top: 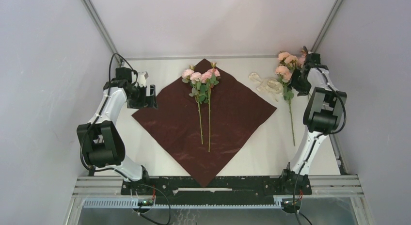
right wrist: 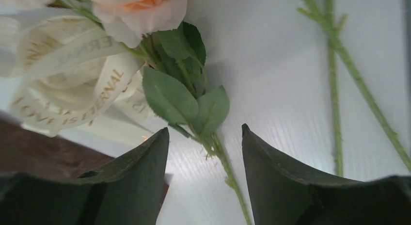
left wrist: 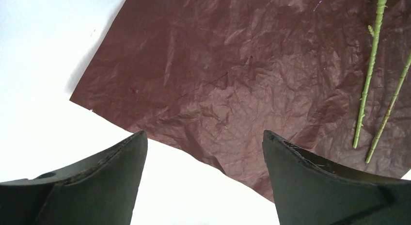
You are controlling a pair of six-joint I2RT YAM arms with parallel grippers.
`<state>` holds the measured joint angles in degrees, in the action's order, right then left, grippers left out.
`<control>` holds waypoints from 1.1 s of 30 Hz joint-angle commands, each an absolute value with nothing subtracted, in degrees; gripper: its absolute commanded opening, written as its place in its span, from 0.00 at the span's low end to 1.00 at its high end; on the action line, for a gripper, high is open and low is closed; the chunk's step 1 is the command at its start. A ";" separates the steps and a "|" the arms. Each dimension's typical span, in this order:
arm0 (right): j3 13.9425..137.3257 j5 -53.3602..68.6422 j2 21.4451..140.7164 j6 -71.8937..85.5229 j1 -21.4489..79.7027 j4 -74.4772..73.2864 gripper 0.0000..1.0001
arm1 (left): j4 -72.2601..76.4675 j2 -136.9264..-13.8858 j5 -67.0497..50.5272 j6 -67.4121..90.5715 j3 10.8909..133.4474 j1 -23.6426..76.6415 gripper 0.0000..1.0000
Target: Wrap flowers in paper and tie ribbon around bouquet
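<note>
Where the left gripper (left wrist: 203,137) hangs with its two dark, wedge-shaped fingers (left wrist: 97,181) spread wide and nothing between them, a corner edge of the paper (left wrist: 232,74) lies just below and ahead of the tips. It is a deep red sheet, finely crinkled and faintly glossy, flat on the smooth white table (left wrist: 39,65). Farther ahead and off to one side, two thin green stems (left wrist: 371,65), knobbly with small thorns, lie close together on the sheet without touching. At the right gripper (right wrist: 206,130) the jaws stand parted and grasp nothing; a slender stalk (right wrist: 228,171) bearing serrated oval leaves (right wrist: 169,96) runs through the gap, not pinched. Just beyond those tips the ribbon (right wrist: 68,74) curls in soft cream loops, semi-sheer and printed with gold lettering, and past it sits a pale pink rose head (right wrist: 140,7). From above, the sheet reads as a diamond, with the flowers (top: 201,79) near its far corner, well apart from either gripper.
</note>
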<state>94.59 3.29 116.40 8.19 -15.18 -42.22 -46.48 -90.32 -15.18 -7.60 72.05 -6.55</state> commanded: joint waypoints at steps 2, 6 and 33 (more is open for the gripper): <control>101.22 2.57 122.80 4.50 -13.41 -46.68 0.66 | -46.38 -90.59 -15.28 -8.62 73.55 -6.33 0.92; 105.39 -4.46 128.16 3.28 -11.85 -48.76 0.61 | -46.59 -90.92 -15.32 -8.64 73.78 -6.33 0.92; 104.27 -17.78 97.89 2.32 -2.40 -45.95 0.00 | -46.85 -89.40 -15.87 -9.05 73.82 -6.32 0.93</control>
